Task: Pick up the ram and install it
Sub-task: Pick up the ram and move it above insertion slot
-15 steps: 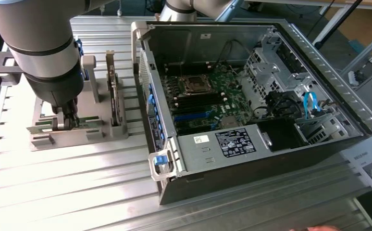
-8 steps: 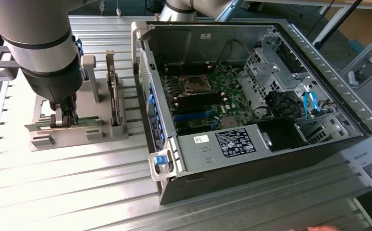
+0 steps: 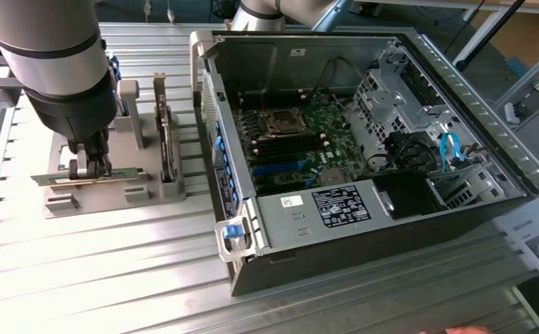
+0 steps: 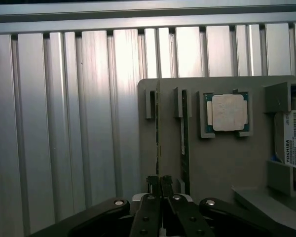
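The fingers point(image 4: 166, 183) are squeezing together on the ram point(image 3: 54, 178), grabbing its middle from above. The ram is standing on its thin edge at the gray holder point(image 3: 107, 206), lying longways across the exterior view. The computer point(image 3: 344, 139) is sitting to the exterior view's right.

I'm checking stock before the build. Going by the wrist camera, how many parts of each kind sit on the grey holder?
circuit-board sticks standing on edge: 2 (the ram, gripped by the gripper, and a second stick beside it)
processor chip: 1
hard drive: 1
Total: 4
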`<action>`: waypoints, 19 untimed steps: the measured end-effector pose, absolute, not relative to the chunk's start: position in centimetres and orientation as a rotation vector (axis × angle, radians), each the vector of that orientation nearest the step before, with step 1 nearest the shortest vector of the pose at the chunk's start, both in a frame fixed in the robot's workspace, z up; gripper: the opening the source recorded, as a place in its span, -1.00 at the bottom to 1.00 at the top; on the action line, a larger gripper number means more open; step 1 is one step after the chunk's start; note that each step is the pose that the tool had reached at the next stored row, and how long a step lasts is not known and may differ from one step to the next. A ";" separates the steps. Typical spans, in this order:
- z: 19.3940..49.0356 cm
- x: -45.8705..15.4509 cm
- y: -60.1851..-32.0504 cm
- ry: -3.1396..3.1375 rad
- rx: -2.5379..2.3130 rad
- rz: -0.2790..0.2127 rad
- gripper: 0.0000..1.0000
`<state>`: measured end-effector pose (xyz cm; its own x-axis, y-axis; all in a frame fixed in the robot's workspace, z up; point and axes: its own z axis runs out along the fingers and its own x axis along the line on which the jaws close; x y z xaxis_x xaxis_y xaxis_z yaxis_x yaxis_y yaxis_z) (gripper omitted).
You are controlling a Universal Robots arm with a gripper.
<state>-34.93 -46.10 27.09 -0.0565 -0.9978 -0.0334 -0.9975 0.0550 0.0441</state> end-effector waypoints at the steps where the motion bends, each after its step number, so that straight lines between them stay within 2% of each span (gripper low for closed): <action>1: 27.2 -34.9 -46.1 -2.277 2.154 -0.086 -0.76; 19: 30.3 -34.9 -46.1 -2.277 2.154 -0.086 -0.76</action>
<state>-34.93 -46.10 30.27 -0.0565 -0.9978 -0.0335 -0.9975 0.0550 0.0441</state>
